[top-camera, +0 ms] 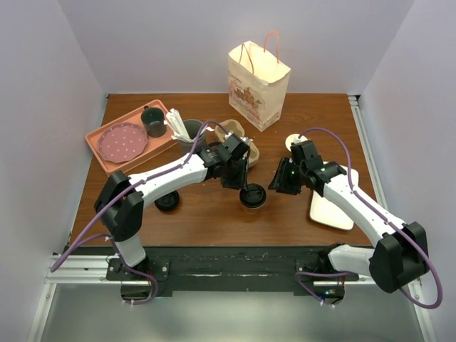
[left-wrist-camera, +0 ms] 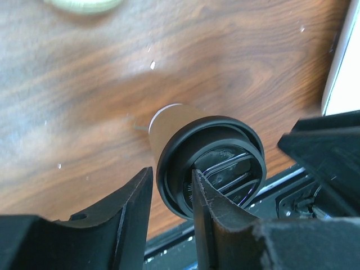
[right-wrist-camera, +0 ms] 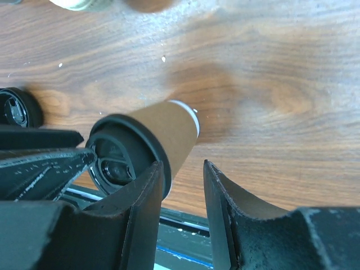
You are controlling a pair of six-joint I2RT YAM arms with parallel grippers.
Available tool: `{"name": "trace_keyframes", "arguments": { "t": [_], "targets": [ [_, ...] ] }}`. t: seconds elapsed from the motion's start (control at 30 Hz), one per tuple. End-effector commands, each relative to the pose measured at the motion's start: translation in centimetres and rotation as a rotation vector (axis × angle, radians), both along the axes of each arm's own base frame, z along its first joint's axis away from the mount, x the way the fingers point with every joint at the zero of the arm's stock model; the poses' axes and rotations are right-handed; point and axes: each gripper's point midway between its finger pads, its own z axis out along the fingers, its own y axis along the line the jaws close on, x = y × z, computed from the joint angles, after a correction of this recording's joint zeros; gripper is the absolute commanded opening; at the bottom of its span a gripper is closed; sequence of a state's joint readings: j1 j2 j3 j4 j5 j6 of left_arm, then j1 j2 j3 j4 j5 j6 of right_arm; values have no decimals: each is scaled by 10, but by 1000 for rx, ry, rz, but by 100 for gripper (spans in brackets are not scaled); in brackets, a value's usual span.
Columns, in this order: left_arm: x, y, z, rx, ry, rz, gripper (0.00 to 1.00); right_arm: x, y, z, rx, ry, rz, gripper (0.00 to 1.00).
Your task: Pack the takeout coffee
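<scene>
The takeout coffee [top-camera: 252, 199] is seen standing on the wooden surface [top-camera: 214, 222] near its middle, somewhat toward the near edge, and is closed with a black lid [left-wrist-camera: 225, 132]; the left hand [left-wrist-camera: 172, 179] is set over it from the far-left side, its fingers partly apart, with the lid's nearest rim lying in the gap between them; whether that rim is actually pinched cannot be told. The right hand [right-wrist-camera: 183, 166] is held just beside the cup on the right, its fingers spread, with bare wood showing between them and the cup's tan side lying past one finger; whether it touches cannot be told. Bare wood is left in front of the cup up to the near edge, and to its left as far as a loose dark cap [top-camera: 167, 201]; to the right a white board [top-camera: 333, 210] lies under the right arm. A cardboard carrier [top-camera: 234, 130] is partly covered by the left arm beyond the cup; a paper bag [top-camera: 258, 84] stands at the far edge, well apart; a pink tray [top-camera: 96, 146] occupies the far-left corner.
</scene>
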State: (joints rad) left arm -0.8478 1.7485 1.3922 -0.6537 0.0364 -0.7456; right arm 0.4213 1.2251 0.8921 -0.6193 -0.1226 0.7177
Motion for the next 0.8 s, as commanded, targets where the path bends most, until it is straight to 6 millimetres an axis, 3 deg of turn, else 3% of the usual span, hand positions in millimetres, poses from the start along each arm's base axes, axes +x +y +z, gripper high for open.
{"name": "trace_keyframes", "arguments": {
  "t": [0.0,0.13,0.27,0.4,0.53,0.77],
  "targets": [
    [-9,22,6,55,9,78,38,14,1,16,-12,-73,35,39],
    [-8,24,17,50,-5,100,41,14,2,24,-10,-85,57,38],
    [4,13,40,-2,-61,80,45,3,12,41,91,-110,72,38],
    [9,2,48,-33,-98,27,45,-20,16,29,178,-68,44,38],
    [14,-6,43,-44,-117,-16,45,-26,18,23,235,-70,15,37],
    [14,-10,28,-20,-93,-50,43,-12,16,22,185,-86,13,35]
  ]
}}
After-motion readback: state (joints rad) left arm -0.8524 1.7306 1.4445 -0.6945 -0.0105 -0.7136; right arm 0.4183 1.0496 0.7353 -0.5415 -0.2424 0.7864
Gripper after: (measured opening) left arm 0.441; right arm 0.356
